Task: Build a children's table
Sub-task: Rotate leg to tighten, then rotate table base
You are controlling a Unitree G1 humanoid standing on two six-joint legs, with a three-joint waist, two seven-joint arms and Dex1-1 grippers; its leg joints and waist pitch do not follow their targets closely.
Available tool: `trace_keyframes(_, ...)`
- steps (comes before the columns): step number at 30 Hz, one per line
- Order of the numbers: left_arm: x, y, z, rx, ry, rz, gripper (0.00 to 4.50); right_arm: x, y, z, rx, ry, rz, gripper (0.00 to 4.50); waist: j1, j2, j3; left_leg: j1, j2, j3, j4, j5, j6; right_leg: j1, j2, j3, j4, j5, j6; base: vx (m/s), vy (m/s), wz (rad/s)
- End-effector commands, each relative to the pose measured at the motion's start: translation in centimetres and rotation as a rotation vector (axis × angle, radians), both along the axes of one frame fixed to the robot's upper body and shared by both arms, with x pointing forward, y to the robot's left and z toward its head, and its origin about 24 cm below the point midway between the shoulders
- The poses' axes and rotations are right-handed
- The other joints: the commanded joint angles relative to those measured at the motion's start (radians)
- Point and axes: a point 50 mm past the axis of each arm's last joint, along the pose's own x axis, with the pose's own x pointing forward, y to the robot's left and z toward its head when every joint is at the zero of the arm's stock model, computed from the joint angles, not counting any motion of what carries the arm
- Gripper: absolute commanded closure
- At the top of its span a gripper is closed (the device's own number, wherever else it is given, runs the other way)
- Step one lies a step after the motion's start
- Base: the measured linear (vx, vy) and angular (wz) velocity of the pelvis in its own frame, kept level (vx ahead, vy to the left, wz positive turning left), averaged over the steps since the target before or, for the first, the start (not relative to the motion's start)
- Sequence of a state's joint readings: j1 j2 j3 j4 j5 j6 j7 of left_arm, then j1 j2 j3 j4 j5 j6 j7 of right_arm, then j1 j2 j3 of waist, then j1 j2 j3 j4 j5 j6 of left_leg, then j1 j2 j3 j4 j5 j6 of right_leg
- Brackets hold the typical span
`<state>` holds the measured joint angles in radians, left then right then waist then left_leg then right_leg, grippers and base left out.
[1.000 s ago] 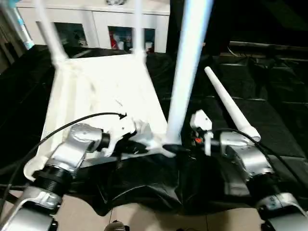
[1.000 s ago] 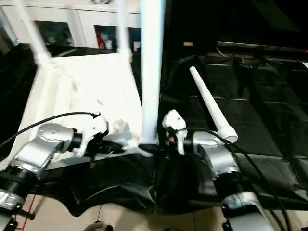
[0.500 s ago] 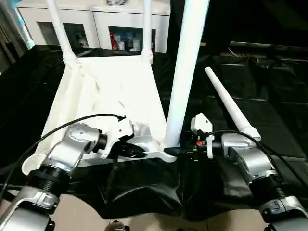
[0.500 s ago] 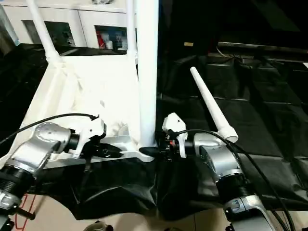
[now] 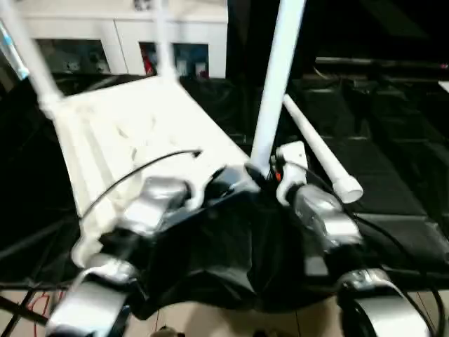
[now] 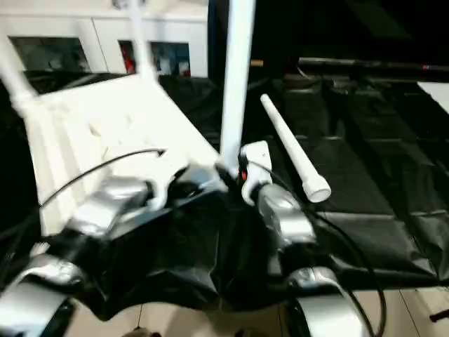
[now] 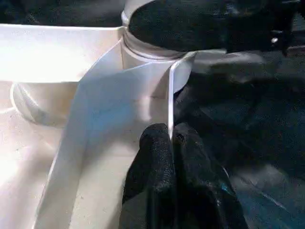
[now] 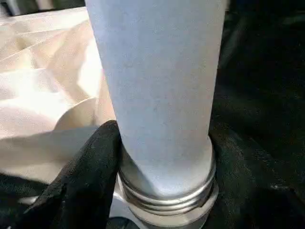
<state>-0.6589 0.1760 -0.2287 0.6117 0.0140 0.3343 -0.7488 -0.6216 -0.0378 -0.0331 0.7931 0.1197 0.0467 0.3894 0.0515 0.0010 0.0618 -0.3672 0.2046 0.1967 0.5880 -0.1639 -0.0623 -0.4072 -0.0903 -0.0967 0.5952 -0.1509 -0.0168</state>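
The left gripper [image 7: 170,143] pinches a thin rib of the upturned tabletop [image 5: 133,133]; no legible writing appears. The right gripper [image 8: 162,162] clamps the base of an upright leg [image 5: 275,84] at the tabletop's near corner; a loose leg [image 5: 319,151] lies just beyond it.

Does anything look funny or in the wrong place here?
Yes: one long white tubular leg lies loose on the black sheet beside the upside-down white plastic tabletop, while the other three stand upright in its corners.
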Motion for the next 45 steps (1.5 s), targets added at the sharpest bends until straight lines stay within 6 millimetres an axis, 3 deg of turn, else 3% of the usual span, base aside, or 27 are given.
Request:
trace_keyframes(1, 0.9, -1.8, 2.8, -0.067, -0.110, -0.026, 4.50, -0.7, 2.4, -0.8, 0.026, 0.038, 0.071, 1.54, 0.004, 0.011, -0.081, 0.009, 0.023, -0.020, -0.067, -0.278, 0.008, 0.051, -0.057, 0.048, -0.074, -0.276, -0.193, 0.000, 0.000, 0.00)
trace_keyframes(2, 0.9, -1.8, 2.8, -0.067, -0.110, -0.026, 4.50, -0.7, 2.4, -0.8, 0.026, 0.038, 0.071, 1.33, 0.004, 0.011, -0.081, 0.009, 0.023, -0.020, -0.067, -0.278, 0.008, 0.051, -0.057, 0.048, -0.074, -0.276, -0.193, 0.000, 0.000, 0.00)
trace_keyframes(4, 0.8, -2.2, 2.8, -0.071, -0.120, -0.046, 4.50, -0.5, 2.1, -0.4, 0.053, 0.019, 0.063, 1.19, 0.006, 0.011, -0.085, 0.007, 0.023, -0.017, -0.064, -0.232, 0.030, 0.055, -0.054, 0.050, -0.064, -0.188, -0.219, 0.000, 0.000, 0.00)
trace_keyframes(6, 1.0, -2.7, 2.8, -0.063, -0.148, -0.048, 4.50, -0.3, 0.9, 0.0, -0.031, -0.038, 0.023, 0.98, 0.009, 0.003, -0.084, 0.005, 0.023, -0.015, -0.063, -0.210, 0.047, 0.055, -0.054, 0.049, -0.063, -0.167, -0.230, 0.000, 0.000, 0.00)
trace_keyframes(8, 1.2, -3.0, 2.8, -0.056, -0.158, -0.037, 4.50, -0.3, 0.3, 0.2, -0.053, -0.058, 0.005, 0.85, 0.014, 0.003, -0.083, 0.009, 0.021, -0.013, -0.062, -0.210, 0.046, 0.054, -0.054, 0.049, -0.066, -0.190, -0.222, 0.000, 0.000, 0.00)
trace_keyframes(9, 1.4, -3.2, 2.9, -0.060, -0.167, -0.024, 4.50, -0.3, -0.2, 0.3, -0.054, -0.064, -0.012, 0.85, 0.016, -0.004, -0.080, 0.008, 0.023, -0.012, -0.063, -0.229, 0.043, 0.053, -0.058, 0.049, -0.070, -0.234, -0.214, 0.000, 0.000, 0.00)
trace_keyframes(10, 1.5, -3.3, 3.0, -0.065, -0.172, -0.011, 4.50, -0.4, -0.6, 0.4, -0.055, -0.069, -0.025, 0.85, 0.023, -0.002, -0.079, 0.013, 0.023, -0.011, -0.063, -0.234, 0.044, 0.050, -0.057, 0.051, -0.075, -0.260, -0.197, 0.000, 0.000, 0.00)
trace_keyframes(11, 2.2, -3.5, 3.5, -0.087, -0.200, 0.053, 4.22, -0.7, -1.8, 0.9, -0.054, -0.099, -0.060, 0.79, 0.024, 0.000, -0.078, 0.011, 0.022, -0.012, -0.063, -0.230, 0.045, 0.051, -0.054, 0.051, -0.075, -0.263, -0.183, 0.000, 0.000, 0.00)
trace_keyframes(13, 2.4, -3.6, 3.7, -0.110, -0.204, 0.076, 3.94, -1.0, -2.4, 1.2, -0.052, -0.117, -0.076, 0.76, 0.032, -0.004, -0.082, 0.012, 0.023, -0.012, -0.063, -0.225, 0.045, 0.052, -0.055, 0.052, -0.073, -0.255, -0.170, 0.000, 0.000, 0.00)
trace_keyframes(15, 2.4, -3.6, 4.0, -0.124, -0.216, 0.083, 3.91, -1.4, -2.9, 1.3, -0.039, -0.125, -0.083, 0.76, 0.034, -0.007, -0.086, 0.003, 0.021, -0.014, -0.061, -0.193, 0.060, 0.059, -0.060, 0.050, -0.070, -0.221, -0.177, 0.000, 0.000, 0.00)
trace_keyframes(19, 2.7, -2.9, 4.5, -0.140, -0.278, 0.141, 3.44, -2.7, -3.3, 1.4, -0.048, -0.134, -0.062, 0.76, 0.036, -0.012, -0.079, 0.002, 0.022, -0.013, -0.061, -0.202, 0.072, 0.054, -0.058, 0.049, -0.074, -0.260, -0.168, 0.000, 0.000, 0.00)
trace_keyframes(20, 3.0, -1.5, 4.9, -0.152, -0.315, 0.209, 3.44, -3.8, -3.3, 1.1, -0.049, -0.113, -0.018, 0.76, 0.041, -0.018, -0.076, 0.004, 0.022, -0.013, -0.061, -0.209, 0.076, 0.054, -0.056, 0.050, -0.077, -0.287, -0.145, 0.000, 0.000, 0.00)
trace_keyframes(22, 3.1, -0.4, 5.2, -0.143, -0.340, 0.257, 3.36, -4.4, -3.1, 0.8, -0.053, -0.094, 0.019, 0.76, 0.038, -0.019, -0.077, 0.000, 0.023, -0.015, -0.064, -0.213, 0.077, 0.055, -0.055, 0.048, -0.077, -0.298, -0.138, 0.000, 0.000, 0.00)
trace_keyframes(23, 3.2, 1.6, 5.6, -0.113, -0.369, 0.322, 3.36, -4.8, -2.8, 0.2, -0.071, -0.069, 0.052, 0.76, 0.034, -0.018, -0.079, 0.002, 0.025, -0.017, -0.064, -0.224, 0.062, 0.052, -0.056, 0.046, -0.074, -0.314, -0.137, 0.000, 0.000, 0.00)
trace_keyframes(24, 3.2, 1.6, 5.6, -0.113, -0.369, 0.322, 3.36, -4.8, -2.8, 0.2, -0.071, -0.069, 0.052, 0.76, 0.034, -0.018, -0.079, 0.002, 0.025, -0.017, -0.064, -0.224, 0.062, 0.052, -0.056, 0.046, -0.074, -0.314, -0.137, 0.000, 0.000, 0.00)
trace_keyframes(25, 3.0, 4.0, 6.2, -0.051, -0.404, 0.381, 3.36, -4.7, -2.3, -0.4, -0.082, -0.042, 0.068, 0.76, 0.028, -0.013, -0.077, 0.002, 0.028, -0.020, -0.067, -0.243, 0.047, 0.049, -0.060, 0.046, -0.075, -0.343, -0.138, 0.000, 0.000, 0.00)
trace_keyframes(26, 3.0, 4.4, 6.4, -0.037, -0.412, 0.391, 3.36, -4.7, -2.2, -0.5, -0.084, -0.038, 0.069, 0.76, 0.022, -0.011, -0.075, 0.001, 0.027, -0.018, -0.069, -0.249, 0.044, 0.046, -0.057, 0.046, -0.078, -0.356, -0.135, 0.000, 0.000, 0.00)
trace_keyframes(27, 2.8, 6.4, 6.8, 0.040, -0.444, 0.433, 3.36, -4.4, -2.0, -0.8, -0.093, -0.016, 0.062, 0.76, 0.022, -0.006, -0.074, 0.010, 0.027, -0.018, -0.068, -0.271, 0.032, 0.038, -0.056, 0.047, -0.082, -0.379, -0.129, 0.000, 0.000, 0.00)
trace_keyframes(28, 2.8, 6.4, 6.8, 0.040, -0.444, 0.433, 3.36, -4.4, -2.0, -0.8, -0.093, -0.016, 0.062, 0.76, 0.017, -0.007, -0.073, 0.010, 0.028, -0.020, -0.071, -0.279, 0.027, 0.038, -0.055, 0.047, -0.081, -0.384, -0.130, 0.000, 0.000, 0.00)
trace_keyframes(30, 2.1, 11.3, 7.9, 0.233, -0.497, 0.568, 3.36, -3.6, -1.4, -1.1, -0.109, 0.026, 0.032, 0.76, 0.013, -0.003, -0.071, 0.014, 0.030, -0.022, -0.074, -0.297, 0.007, 0.033, -0.054, 0.049, -0.078, -0.383, -0.132, 0.000, 0.000, 0.00)
trace_keyframes(31, 2.1, 11.3, 7.9, 0.233, -0.497, 0.568, 3.36, -3.6, -1.4, -1.1, -0.109, 0.026, 0.032, 0.76, 0.006, -0.002, -0.070, 0.003, 0.026, -0.024, -0.077, -0.289, 0.000, 0.042, -0.052, 0.047, -0.075, -0.376, -0.128, 0.000, 0.000, 0.00)
trace_keyframes(33, 1.2, 14.9, 8.4, 0.369, -0.504, 0.671, 3.36, -3.1, -1.1, -1.1, -0.113, 0.055, 0.010, 0.76, 0.008, 0.000, -0.071, 0.017, 0.029, -0.020, -0.073, -0.289, -0.008, 0.032, -0.052, 0.052, -0.076, -0.350, -0.133, 0.000, 0.000, 0.00)
trace_keyframes(35, 0.7, 16.3, 8.5, 0.418, -0.497, 0.714, 3.36, -2.9, -1.0, -1.2, -0.122, 0.072, 0.004, 0.76, 0.007, -0.003, -0.072, 0.010, 0.027, -0.022, -0.075, -0.272, -0.009, 0.038, -0.051, 0.052, -0.066, -0.321, -0.145, 0.000, 0.000, 0.00)
trace_keyframes(37, 0.2, 17.1, 8.4, 0.450, -0.478, 0.744, 3.36, -2.8, -0.9, -1.2, -0.131, 0.080, -0.001, 0.76, 0.011, 0.002, -0.075, 0.018, 0.030, -0.019, -0.073, -0.259, -0.015, 0.033, -0.052, 0.055, -0.061, -0.276, -0.161, 0.000, 0.000, 0.00)
trace_keyframes(38, -0.5, 18.5, 7.6, 0.500, -0.437, 0.783, 3.36, -2.3, -0.6, -1.1, -0.126, 0.094, -0.010, 0.76, 0.011, -0.009, -0.073, 0.015, 0.028, -0.016, -0.073, -0.256, -0.012, 0.033, -0.051, 0.055, -0.063, -0.267, -0.165, 0.000, 0.000, 0.00)
trace_keyframes(39, -0.8, 19.0, 7.0, 0.530, -0.410, 0.782, 3.36, -2.1, -0.5, -1.0, -0.131, 0.091, -0.014, 0.76, 0.011, -0.005, -0.074, 0.011, 0.026, -0.019, -0.074, -0.255, -0.013, 0.036, -0.053, 0.055, -0.060, -0.276, -0.167, 0.000, 0.000, 0.00)
trace_keyframes(45, -1.6, 18.8, 4.2, 0.547, -0.285, 0.721, 3.52, -1.2, -0.4, -0.8, -0.143, 0.097, -0.036, 0.76, 0.013, -0.002, -0.071, 0.019, 0.027, -0.021, -0.078, -0.316, -0.039, 0.030, -0.054, 0.055, -0.068, -0.309, -0.155, 0.000, 0.000, 0.00)
